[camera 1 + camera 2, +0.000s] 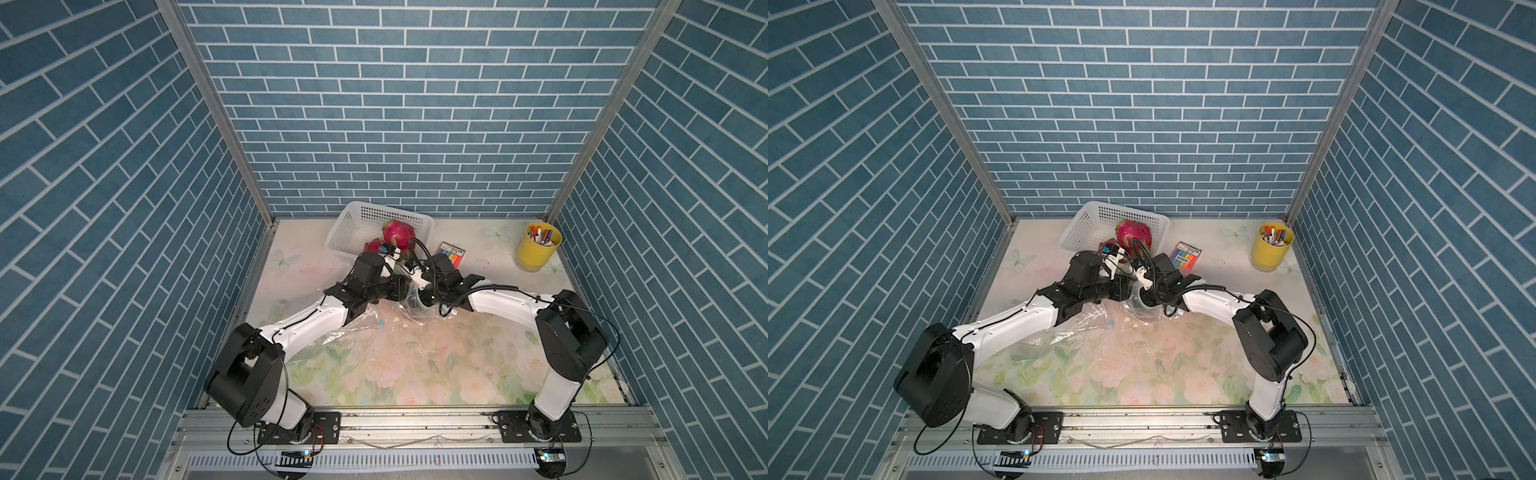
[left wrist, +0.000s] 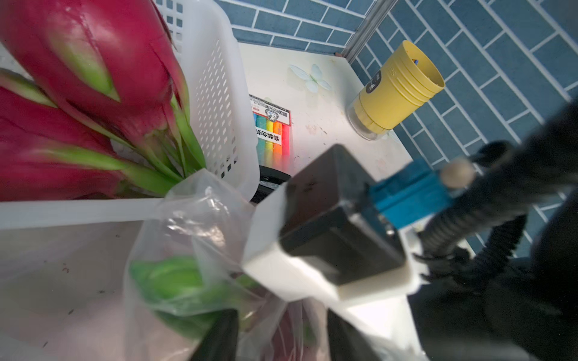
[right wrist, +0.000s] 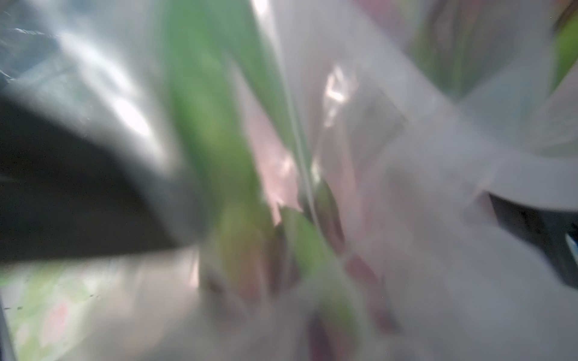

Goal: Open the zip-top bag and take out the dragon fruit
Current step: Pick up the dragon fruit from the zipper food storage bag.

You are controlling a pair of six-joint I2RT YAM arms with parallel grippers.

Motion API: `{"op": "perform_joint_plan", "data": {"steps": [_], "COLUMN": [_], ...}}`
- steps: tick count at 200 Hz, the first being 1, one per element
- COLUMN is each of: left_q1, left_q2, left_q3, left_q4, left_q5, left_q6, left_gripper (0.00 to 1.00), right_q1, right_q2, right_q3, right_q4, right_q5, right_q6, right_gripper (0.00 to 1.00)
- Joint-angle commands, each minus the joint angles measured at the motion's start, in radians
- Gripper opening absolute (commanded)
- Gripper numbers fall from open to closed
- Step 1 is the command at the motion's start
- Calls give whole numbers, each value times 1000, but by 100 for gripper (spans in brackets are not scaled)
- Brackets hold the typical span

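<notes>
The clear zip-top bag (image 1: 419, 311) lies mid-table, bunched up between my two wrists in both top views. Through its film, the left wrist view shows the green scales of the dragon fruit (image 2: 175, 281) inside. My left gripper (image 2: 281, 315) is at the bag, its two black fingers (image 2: 219, 337) standing apart with crumpled film between them. The right arm reaches into the same bunch from the other side; its gripper is hidden there. The right wrist view is blurred, filled with bag film (image 3: 406, 187) and green scales (image 3: 203, 125); the dark fingers show at its left and right edges, wide apart.
A white basket (image 1: 365, 216) stands at the back with a dragon fruit (image 1: 399, 233) inside and another (image 1: 372, 246) at its front rim. A highlighter pack (image 1: 454, 254) and a yellow cup of markers (image 1: 538, 246) sit back right. Flat plastic film (image 1: 349, 332) spreads under the left forearm.
</notes>
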Motion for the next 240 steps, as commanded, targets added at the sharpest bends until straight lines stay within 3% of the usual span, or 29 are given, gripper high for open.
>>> {"op": "perform_joint_plan", "data": {"steps": [1, 41, 95, 138, 178, 189, 219, 240], "left_q1": [0, 23, 60, 61, 60, 60, 62, 77], "left_q2": [-81, -194, -268, -186, -105, -91, -64, -82], "left_q3": [16, -21, -123, -143, -131, -125, -110, -107], "left_q4": [99, 132, 277, 406, 531, 548, 513, 399], "left_q5": [-9, -35, 55, 205, 322, 337, 327, 209], "left_q6": [-19, -59, -114, -153, -217, -224, -194, -140], "left_gripper": [73, 100, 100, 100, 72, 57, 1, 0], "right_q1": [9, -48, -179, -214, -214, -214, -214, -215], "right_q2": [-94, -257, -440, -469, -464, -460, -464, -481], "right_q3": [-30, -96, -171, -159, -163, -165, -168, -172], "right_q4": [-61, -110, -95, -78, -56, -45, -47, -59], "right_q5": [-48, -120, -320, -419, -429, -432, -423, -407], "right_q6": [-33, -21, 29, 55, 74, 81, 78, 70], "right_gripper": [77, 77, 76, 75, 75, 75, 74, 74]}}
